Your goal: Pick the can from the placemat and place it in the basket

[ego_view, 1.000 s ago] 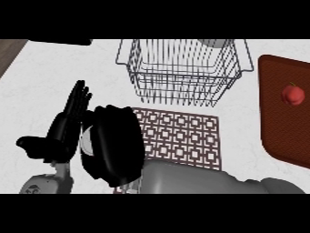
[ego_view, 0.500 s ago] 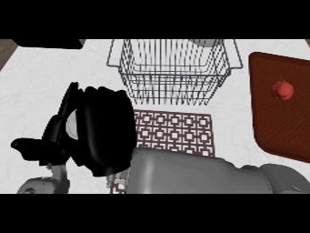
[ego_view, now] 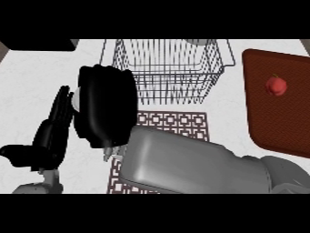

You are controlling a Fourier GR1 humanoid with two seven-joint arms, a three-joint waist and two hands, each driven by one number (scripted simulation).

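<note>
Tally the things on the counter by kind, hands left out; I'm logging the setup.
Basket: 1
Placemat: 1
Tray: 1
Red fruit: 1
Black box: 1
Grey round thing: 1
Total: 6. The can's end shows; the right hand holds it.

**Robot body: black hands, grey forearms**

You see two glossy black hands. The right hand (ego_view: pixel 105 107) is broad and rounded, joined to a bulky, smooth, pale grey forearm (ego_view: pixel 184 164) with rounded edges. The left hand (ego_view: pixel 50 136) is slimmer, ending in a small grey wrist piece (ego_view: pixel 40 186).
</note>
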